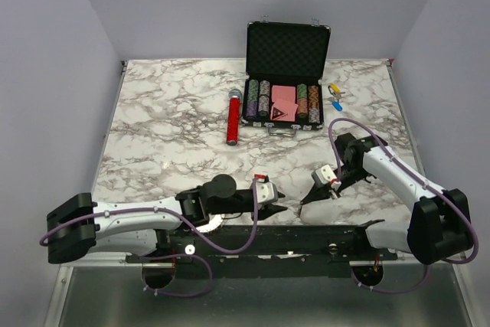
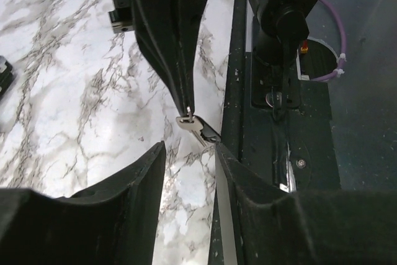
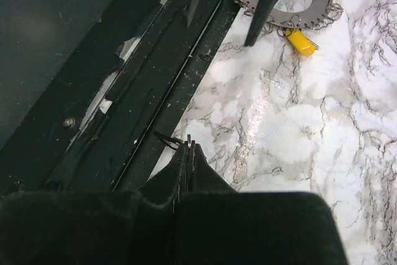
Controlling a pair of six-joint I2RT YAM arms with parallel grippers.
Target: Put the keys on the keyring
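My right gripper [image 1: 305, 202] [image 3: 188, 147] is shut on a small silver key [image 2: 189, 121] with a dark oblong tag [image 2: 208, 133], holding it well above the table's near edge. In the right wrist view only the key's thin edge [image 3: 189, 142] and the tag [image 3: 165, 140] show past the fingertips. My left gripper [image 1: 276, 208] [image 2: 190, 150] stands open right in front of the key, a jaw either side and nothing between them. The keyring [image 1: 213, 225] [image 3: 322, 5], ringed with small wire loops and a yellow tag [image 3: 301, 41], lies under the left arm.
An open black case of poker chips [image 1: 285, 101] stands at the back, with a red cylinder [image 1: 233, 119] to its left and small yellow and blue tagged keys [image 1: 334, 94] to its right. The black base rail [image 1: 306, 241] runs along the near edge.
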